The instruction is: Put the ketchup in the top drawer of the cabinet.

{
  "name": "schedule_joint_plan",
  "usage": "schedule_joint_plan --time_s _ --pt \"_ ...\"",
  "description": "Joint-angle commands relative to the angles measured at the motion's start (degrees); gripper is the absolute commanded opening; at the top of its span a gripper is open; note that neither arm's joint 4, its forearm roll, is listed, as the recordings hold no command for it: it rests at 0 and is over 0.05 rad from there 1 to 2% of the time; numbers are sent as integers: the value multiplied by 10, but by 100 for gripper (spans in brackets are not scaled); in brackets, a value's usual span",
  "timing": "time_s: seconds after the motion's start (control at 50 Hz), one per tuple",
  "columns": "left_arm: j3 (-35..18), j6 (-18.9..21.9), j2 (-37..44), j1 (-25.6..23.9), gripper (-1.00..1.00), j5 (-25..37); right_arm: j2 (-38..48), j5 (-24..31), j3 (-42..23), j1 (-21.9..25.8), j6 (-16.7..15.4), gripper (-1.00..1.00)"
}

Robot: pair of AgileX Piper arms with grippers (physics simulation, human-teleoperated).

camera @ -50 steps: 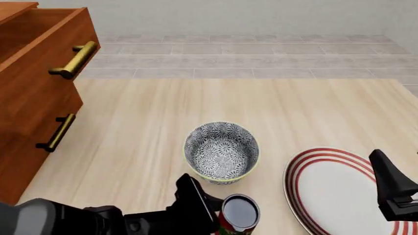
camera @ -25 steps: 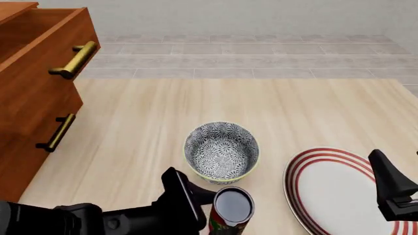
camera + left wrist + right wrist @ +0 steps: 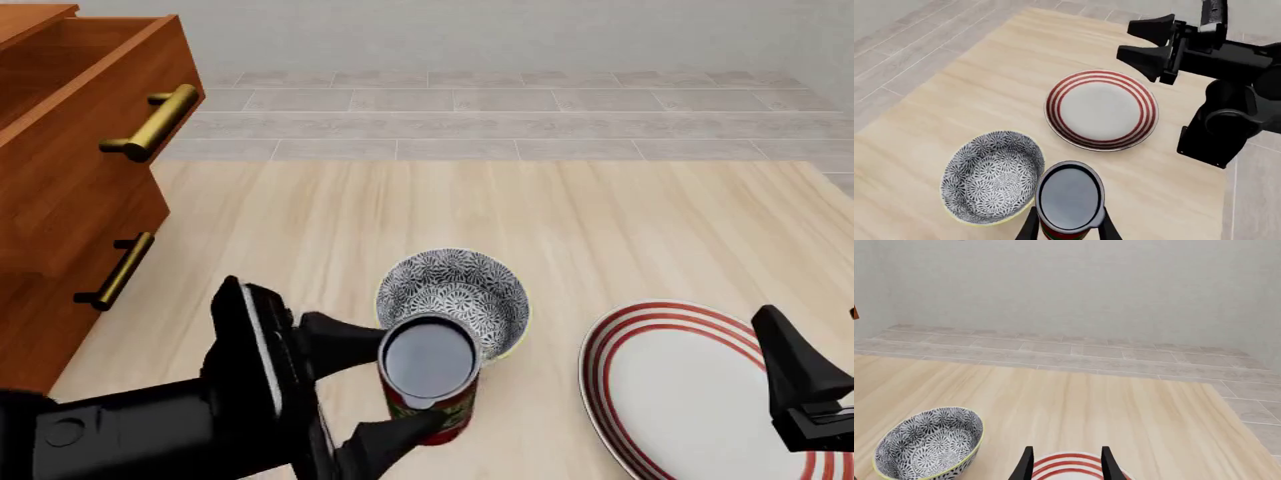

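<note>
No readable text, perhaps on the ketchup (image 3: 427,385) label.

Your front camera looks down over the bowl (image 3: 453,304); both wrist cameras sit nearer, sharing that bowl (image 3: 993,176) (image 3: 927,442).

On the table (image 3: 601,220), the cabinet (image 3: 54,240) stands at the far left, its top drawer (image 3: 80,130) pulled out above the others. The bowl (image 3: 461,295) sits near the middle. The ketchup (image 3: 430,375) is just in front of it, slightly left. The plate (image 3: 667,390) lies to the bowl's right, nearer the front edge.
</note>
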Motion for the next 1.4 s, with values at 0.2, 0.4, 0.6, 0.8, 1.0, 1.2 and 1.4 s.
schedule_joint_plan --time_s 0.2,0.4,0.6,0.8,1.0,1.2,1.4 --pt "-13 24 -193 37 -100 117 -9 5 0 7 3 100" --pt "-31 65 -251 88 -100 189 -17 9 0 8 -4 100" --pt "-47 55 -278 100 -100 235 -18 9 0 8 -4 100" --pt "-92 57 -337 143 -100 316 -16 8 0 9 -5 100" --pt "-178 -22 -344 163 -100 410 -17 9 0 8 -6 100" --pt "-304 -58 -322 179 -100 538 -18 10 0 10 -6 100" --pt "-357 -42 -320 234 -100 600 -18 9 0 10 -5 100"
